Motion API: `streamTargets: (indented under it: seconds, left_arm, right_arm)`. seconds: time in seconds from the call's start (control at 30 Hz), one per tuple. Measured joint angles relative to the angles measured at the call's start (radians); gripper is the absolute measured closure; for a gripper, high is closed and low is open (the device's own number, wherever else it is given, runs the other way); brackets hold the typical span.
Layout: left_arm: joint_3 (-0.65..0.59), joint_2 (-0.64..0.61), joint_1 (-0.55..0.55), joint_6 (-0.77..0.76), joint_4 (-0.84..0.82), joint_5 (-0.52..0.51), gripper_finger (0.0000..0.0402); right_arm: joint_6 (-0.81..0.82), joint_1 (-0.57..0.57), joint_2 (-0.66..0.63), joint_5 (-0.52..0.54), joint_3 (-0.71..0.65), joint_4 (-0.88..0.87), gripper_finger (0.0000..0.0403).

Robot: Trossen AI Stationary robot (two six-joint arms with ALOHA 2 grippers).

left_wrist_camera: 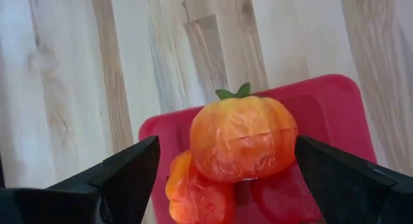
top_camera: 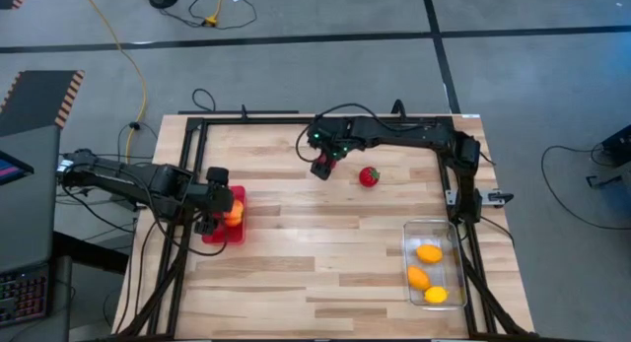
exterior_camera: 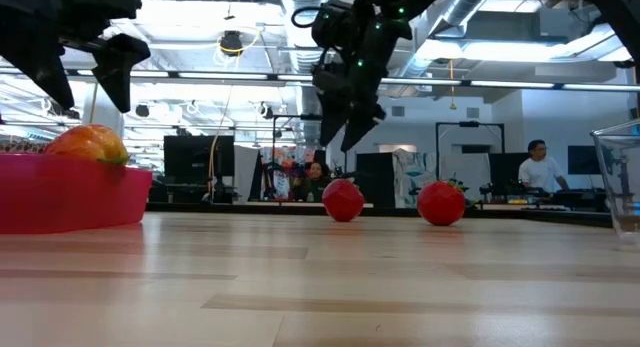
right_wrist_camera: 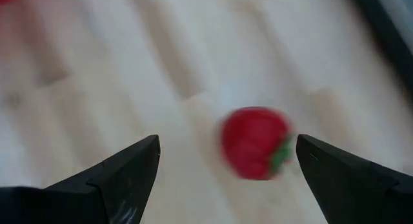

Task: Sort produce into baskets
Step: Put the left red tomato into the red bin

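The red bin (top_camera: 237, 227) stands at the table's left and holds an orange tomato with a green top (left_wrist_camera: 244, 139) and a smaller orange-red piece (left_wrist_camera: 284, 201). My left gripper (top_camera: 217, 200) hangs open above this bin, its fingers on either side of the tomato and clear of it. My right gripper (top_camera: 323, 167) is open above the far middle of the table. A red strawberry-like piece (right_wrist_camera: 255, 143) lies on the wood below it. A second red piece (top_camera: 369, 176) lies just to its right. The clear bin (top_camera: 409, 245) at the near right holds three yellow-orange lemons (top_camera: 428, 253).
A black frame (top_camera: 246, 118) runs around the table's edges. The two red pieces (exterior_camera: 343, 200) (exterior_camera: 441, 203) lie close together. Bare wood lies between the two bins. People show in the room beyond the table (exterior_camera: 540, 167).
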Motion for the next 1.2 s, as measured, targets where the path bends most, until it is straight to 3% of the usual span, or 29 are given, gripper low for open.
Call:
streamTargets:
  seconds: [0.1, 0.77, 1.1, 1.2]
  left_arm:
    - [0.000, 0.000, 0.000, 0.000, 0.000, 0.000, 0.0056]
    - [0.000, 0.000, 0.000, -0.009, 0.001, 0.000, 0.0055]
    - [0.000, 0.000, 0.000, -0.027, 0.001, 0.000, 0.0055]
    - [0.000, 0.000, 0.000, -0.026, 0.001, 0.000, 0.0055]
  right_arm:
    - [0.001, -0.011, 0.000, 0.079, 0.000, 0.002, 0.0014]
    - [0.090, -0.014, 0.209, 0.115, -0.001, 0.016, 0.0017]
    - [0.090, -0.005, 0.235, 0.111, -0.001, 0.020, 0.0095]
    - [0.090, 0.005, 0.228, 0.110, 0.000, 0.039, 0.0101]
